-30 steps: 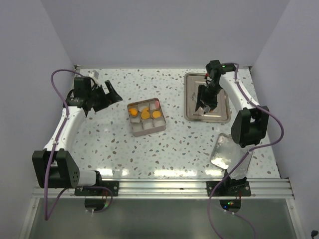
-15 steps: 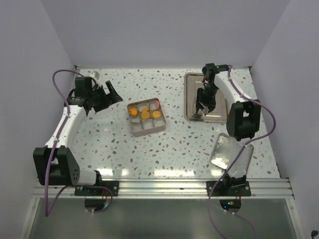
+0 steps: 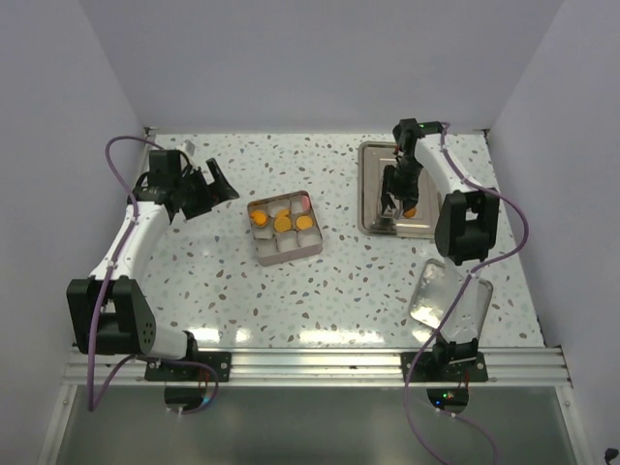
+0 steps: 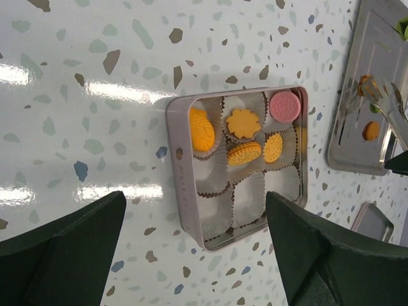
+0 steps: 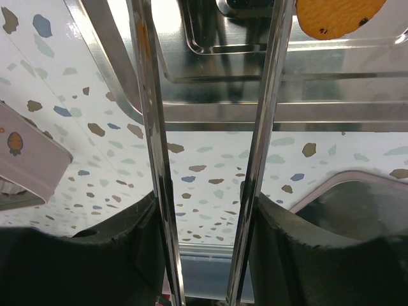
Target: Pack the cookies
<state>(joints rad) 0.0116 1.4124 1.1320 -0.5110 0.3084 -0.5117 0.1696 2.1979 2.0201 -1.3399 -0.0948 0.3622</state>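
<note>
Your left hand spread wide above the desk, right hand gripping metal tongs, apparently empty, over the steel tray, orange round cookies in the pale square tin.

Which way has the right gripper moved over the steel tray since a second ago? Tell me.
Yes. The right gripper has shifted slightly left and toward the far edge of the steel tray, holding metal tongs.

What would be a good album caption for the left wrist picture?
Open left gripper hovers above a pink tin of paper cups, five holding cookies.
</note>
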